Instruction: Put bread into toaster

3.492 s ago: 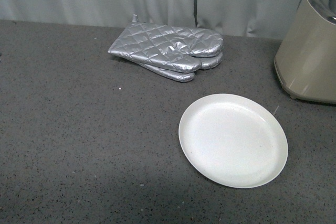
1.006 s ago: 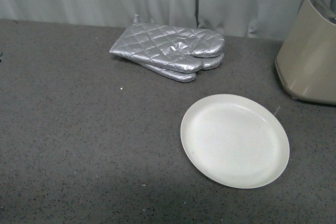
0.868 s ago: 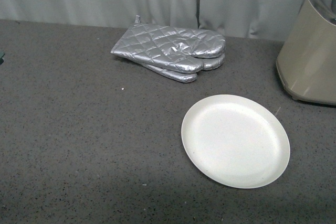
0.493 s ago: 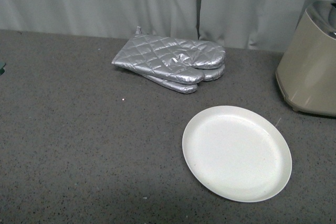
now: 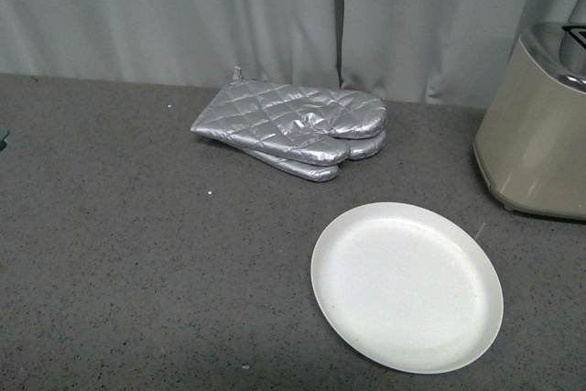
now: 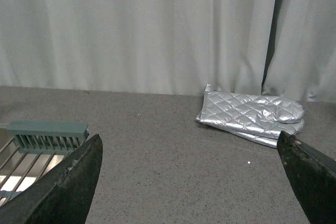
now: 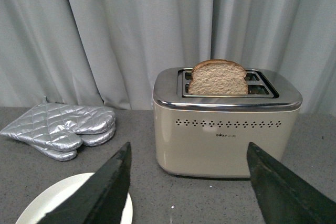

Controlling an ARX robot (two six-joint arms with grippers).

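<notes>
The beige toaster (image 7: 226, 129) with a shiny metal top stands on the grey counter, seen whole in the right wrist view and partly at the right edge of the front view, toaster (image 5: 536, 135). The bread (image 7: 217, 78) stands upright in its near slot, its rounded top sticking out. My right gripper (image 7: 189, 182) is open, facing the toaster from a short distance, nothing between its dark fingers. My left gripper (image 6: 191, 182) is open too, over bare counter. Neither arm shows in the front view.
A white plate (image 5: 406, 285) lies bare in front of the toaster, its edge also in the right wrist view as plate (image 7: 63, 198). Quilted silver oven mitts (image 5: 291, 118) lie stacked by the grey curtain. A teal wire rack (image 6: 37, 142) sits at the far left.
The front view has tilted upward: plate, mitts and toaster sit lower in the picture and more curtain shows. Nothing on the counter has moved.
</notes>
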